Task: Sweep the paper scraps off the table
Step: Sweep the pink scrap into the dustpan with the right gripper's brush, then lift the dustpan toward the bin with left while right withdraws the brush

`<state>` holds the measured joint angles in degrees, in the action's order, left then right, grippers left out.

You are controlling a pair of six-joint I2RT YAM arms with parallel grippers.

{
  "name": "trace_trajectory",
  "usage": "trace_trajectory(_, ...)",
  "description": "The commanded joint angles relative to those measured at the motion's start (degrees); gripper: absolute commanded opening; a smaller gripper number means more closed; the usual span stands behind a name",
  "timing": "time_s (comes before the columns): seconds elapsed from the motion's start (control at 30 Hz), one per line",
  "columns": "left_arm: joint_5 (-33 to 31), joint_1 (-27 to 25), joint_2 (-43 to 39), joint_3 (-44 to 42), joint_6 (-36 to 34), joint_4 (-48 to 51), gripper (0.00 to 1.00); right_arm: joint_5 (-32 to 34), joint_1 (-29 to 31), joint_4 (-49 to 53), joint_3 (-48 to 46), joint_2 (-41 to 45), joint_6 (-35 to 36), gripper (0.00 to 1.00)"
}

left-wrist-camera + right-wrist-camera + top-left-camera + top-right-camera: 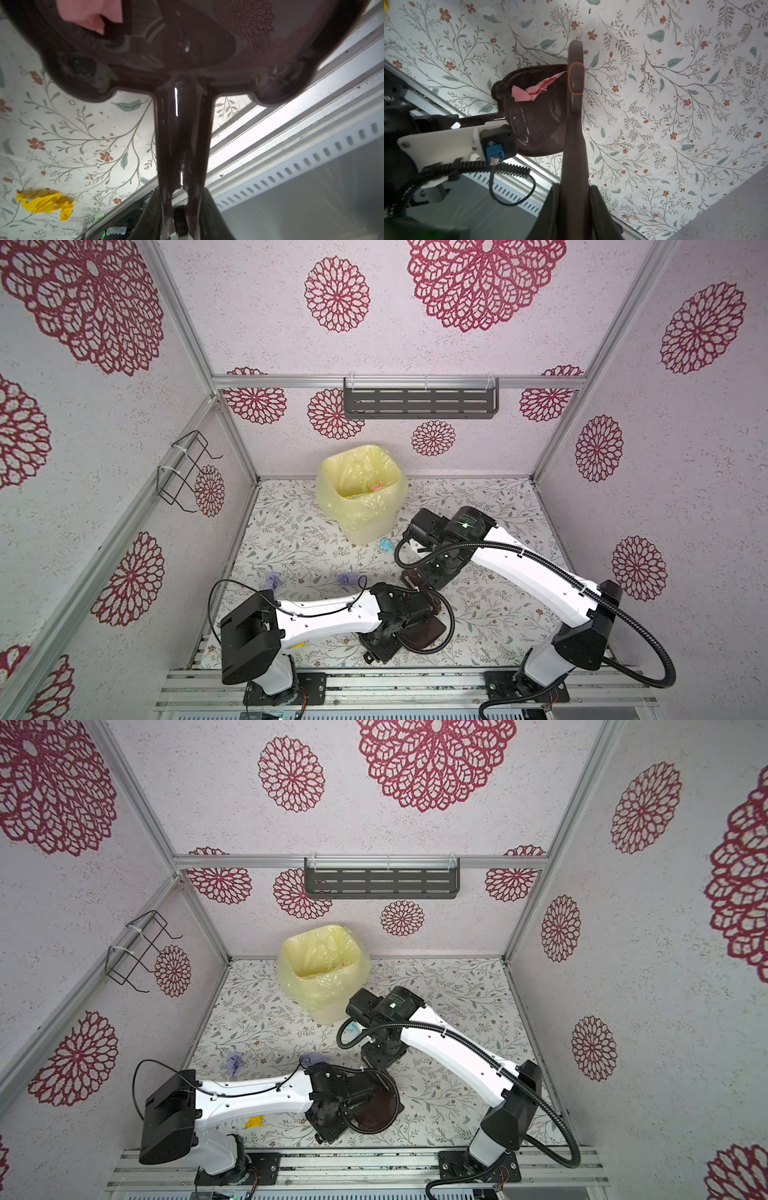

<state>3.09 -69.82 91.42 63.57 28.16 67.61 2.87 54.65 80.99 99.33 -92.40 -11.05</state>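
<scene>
Pink scrap (533, 91) lies in the dustpan (537, 128), whose handle the left end effector (180, 209) grips narrowly. Right end effector (574, 199) is clamped on the brush (574, 135). On the desk (498, 605), lower centre-left of both top views, lie two lilac scraps (272, 581); a blue scrap (387, 545) sits beside the bin (365, 526), a yellow scrap (254, 1121) by the left arm (257, 1094).
</scene>
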Motion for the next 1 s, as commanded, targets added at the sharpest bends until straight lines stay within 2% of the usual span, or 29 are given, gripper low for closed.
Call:
trace_trajectory(0.0,-0.7,0.7,0.0,-0.4,0.6,-0.7,0.0,-2.4,1.3,2.1,1.4,2.6,0.8,0.0)
trace_trajectory(0.33,-2.2,1.3,-0.1,0.1,0.5,0.1,0.0,-5.1,1.7,2.4,0.7,5.4,0.2,0.0)
trace_trajectory(0.5,-4.0,1.3,-0.9,0.4,1.1,0.1,0.0,1.3,0.7,5.5,1.1,7.0,-1.3,0.0)
trace_trajectory(0.77,-8.1,1.2,-3.2,1.2,1.9,0.0,0.0,4.7,-5.4,4.7,-0.2,12.3,-3.4,0.0)
trace_trajectory(0.97,-12.0,1.2,-6.9,2.9,2.0,0.1,0.0,1.5,-14.0,-1.0,-3.4,19.7,-3.1,0.0)
